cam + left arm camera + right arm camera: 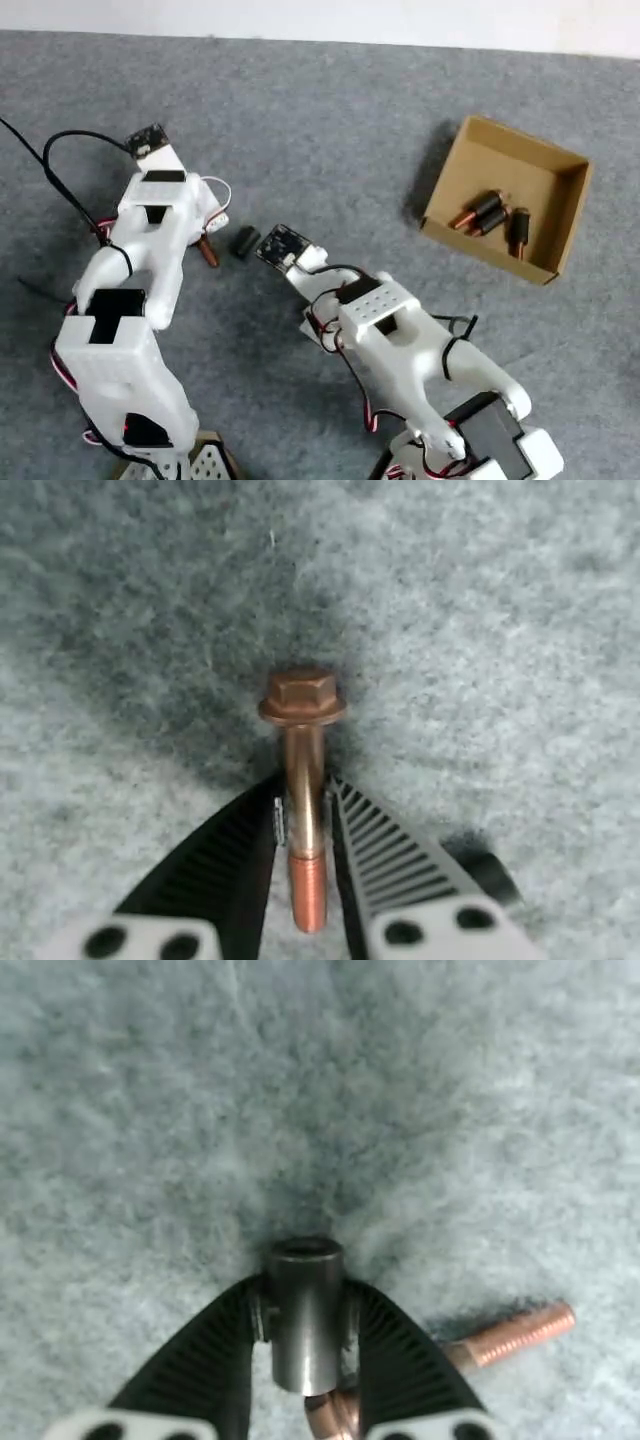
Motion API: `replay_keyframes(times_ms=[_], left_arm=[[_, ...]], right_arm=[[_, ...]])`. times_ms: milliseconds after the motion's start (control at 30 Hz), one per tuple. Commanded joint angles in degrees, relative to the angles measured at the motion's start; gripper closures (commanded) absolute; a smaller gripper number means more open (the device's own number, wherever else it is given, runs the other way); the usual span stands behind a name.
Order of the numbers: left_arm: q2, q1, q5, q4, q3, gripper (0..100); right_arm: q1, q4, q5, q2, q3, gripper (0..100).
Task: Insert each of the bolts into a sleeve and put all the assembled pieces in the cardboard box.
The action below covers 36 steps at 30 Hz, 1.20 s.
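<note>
My left jaws grip a copper bolt [304,770]; my right jaws clamp a dark sleeve [304,1310] farther to the right; three assembled pieces [488,212] lie in the cardboard box [525,165]

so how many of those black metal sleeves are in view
5. One black cylindrical metal sleeve is clamped in the right gripper; one lies loose on the table beside the left gripper; three more lie in the brown cardboard box. Others could be hidden.
</note>
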Motion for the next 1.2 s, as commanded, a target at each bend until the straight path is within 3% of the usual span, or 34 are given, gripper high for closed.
replay_keyframes(times_ms=[0,100,267,400,633,867,1167], left_arm=[[0.2,-0.4,0.3,0.1,-1.4,100],[-1.6,0.2,-0.2,0.1,-0.7,100],[-13.0,1.9,-0.1,-3.6,8.4,100],[-27.6,2.1,1.1,-13.8,21.0,100],[-54.1,3.2,9.3,-37.1,47.2,100],[-80.5,10.5,11.0,-52.0,69.1,100],[-106.9,17.1,9.2,-52.6,83.0,100]], right_arm=[[-0.7,0.2,-0.5,0.6,-1.0,99.3],[-0.7,-0.6,-0.6,-2.1,-0.9,99.3],[-0.2,-16.8,-0.4,-11.6,5.9,99.3],[0.1,-30.7,-0.2,-18.8,16.7,99.3],[0.2,-48.4,0.0,-25.4,27.8,99.3],[-1.0,-55.3,12.8,-25.4,33.0,99.3],[-0.7,-56.8,16.3,-25.9,34.0,99.3]])
